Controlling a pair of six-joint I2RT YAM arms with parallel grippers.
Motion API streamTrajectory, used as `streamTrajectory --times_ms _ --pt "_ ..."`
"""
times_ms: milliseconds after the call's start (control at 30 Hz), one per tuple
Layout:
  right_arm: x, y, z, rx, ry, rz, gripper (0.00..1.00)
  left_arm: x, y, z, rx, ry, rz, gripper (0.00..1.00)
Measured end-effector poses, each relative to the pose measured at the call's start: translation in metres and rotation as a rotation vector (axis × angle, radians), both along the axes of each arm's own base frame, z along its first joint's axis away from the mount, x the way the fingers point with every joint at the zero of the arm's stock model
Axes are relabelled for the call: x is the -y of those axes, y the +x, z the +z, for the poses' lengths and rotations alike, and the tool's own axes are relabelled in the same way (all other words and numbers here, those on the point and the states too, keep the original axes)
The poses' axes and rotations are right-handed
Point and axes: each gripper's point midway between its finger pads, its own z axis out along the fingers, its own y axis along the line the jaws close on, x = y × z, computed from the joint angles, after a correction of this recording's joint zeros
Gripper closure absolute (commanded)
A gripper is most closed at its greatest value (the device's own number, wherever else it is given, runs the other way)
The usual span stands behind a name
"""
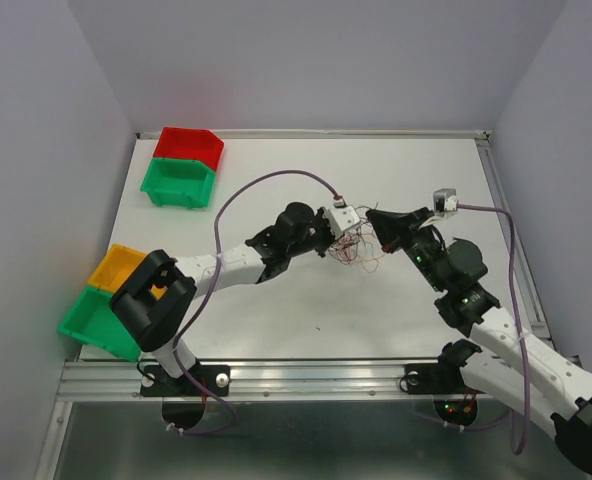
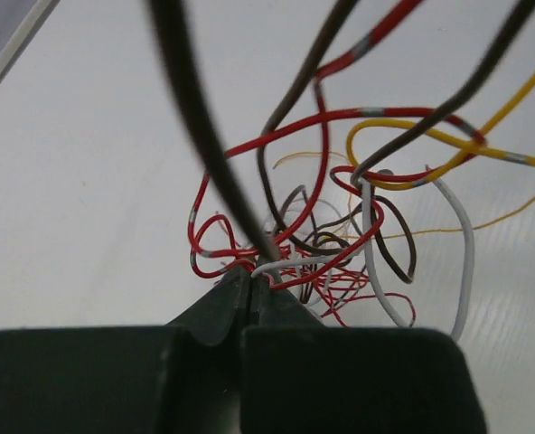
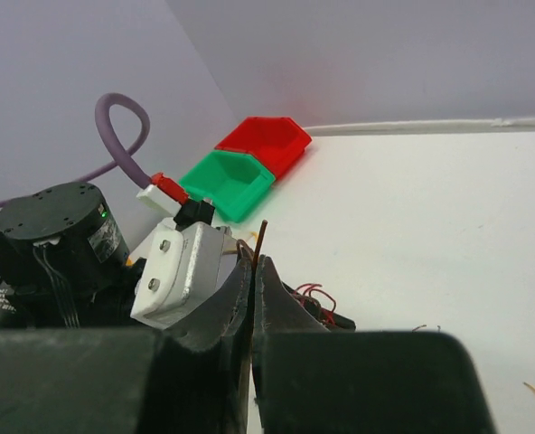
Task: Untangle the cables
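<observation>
The cables (image 1: 357, 246) are a small tangle of thin red, yellow, brown and whitish wires at the middle of the white table (image 1: 306, 300). My left gripper (image 1: 348, 226) is at the tangle's left edge. In the left wrist view it (image 2: 251, 275) is shut on strands at the tangle's near edge (image 2: 331, 244), and loops rise above it. My right gripper (image 1: 376, 218) is at the tangle's upper right. In the right wrist view it (image 3: 254, 263) is shut on a brown wire (image 3: 262, 237) that pokes up between the tips. Red loops (image 3: 311, 294) lie just beyond.
A red bin (image 1: 189, 147) and a green bin (image 1: 179, 182) stand at the far left, and they also show in the right wrist view (image 3: 266, 140). An orange bin (image 1: 116, 268) and another green bin (image 1: 96, 322) sit at the near left edge. The left wrist's white camera mount (image 3: 182, 267) is close to my right fingers.
</observation>
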Motion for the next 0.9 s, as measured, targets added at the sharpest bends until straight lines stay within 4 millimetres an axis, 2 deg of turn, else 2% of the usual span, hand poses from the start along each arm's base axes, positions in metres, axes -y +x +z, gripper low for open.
streamTrajectory --times_ms 133,233,333,367,467,567,633,733,800,833,900 --pt "0.018 0.006 0.009 0.001 0.049 -0.101 0.99 -0.011 0.019 0.004 0.034 0.014 0.114 1.0" --pt "0.045 0.013 0.007 -0.02 0.108 -0.249 1.0 -0.03 0.04 0.007 0.05 0.019 0.234 1.0" --pt "0.09 0.018 -0.012 -0.089 0.205 -0.48 0.99 -0.065 0.069 0.015 0.033 -0.015 0.369 1.0" --pt "0.101 0.017 -0.017 -0.104 0.233 -0.531 1.0 -0.091 0.088 0.022 0.023 -0.046 0.447 1.0" --pt "0.147 0.008 -0.034 -0.151 0.361 -0.747 0.99 -0.145 0.125 0.042 -0.007 -0.133 0.594 1.0" --pt "0.176 -0.004 -0.032 -0.139 0.459 -0.862 0.99 -0.199 0.153 0.064 -0.02 -0.226 0.725 1.0" --pt "0.189 -0.012 -0.027 -0.124 0.51 -0.91 0.99 -0.215 0.157 0.07 -0.03 -0.257 0.766 1.0" --pt "0.204 -0.02 -0.021 -0.102 0.565 -0.962 0.99 -0.219 0.155 0.074 -0.044 -0.278 0.779 1.0" --pt "0.205 -0.02 -0.022 -0.103 0.556 -0.97 0.93 -0.217 0.153 0.077 -0.047 -0.286 0.775 1.0" --pt "0.204 -0.019 -0.024 -0.107 0.54 -0.968 0.88 -0.216 0.152 0.078 -0.046 -0.288 0.772 1.0" --pt "0.195 -0.013 -0.029 -0.119 0.485 -0.944 0.72 -0.216 0.149 0.081 -0.042 -0.294 0.763 1.0"
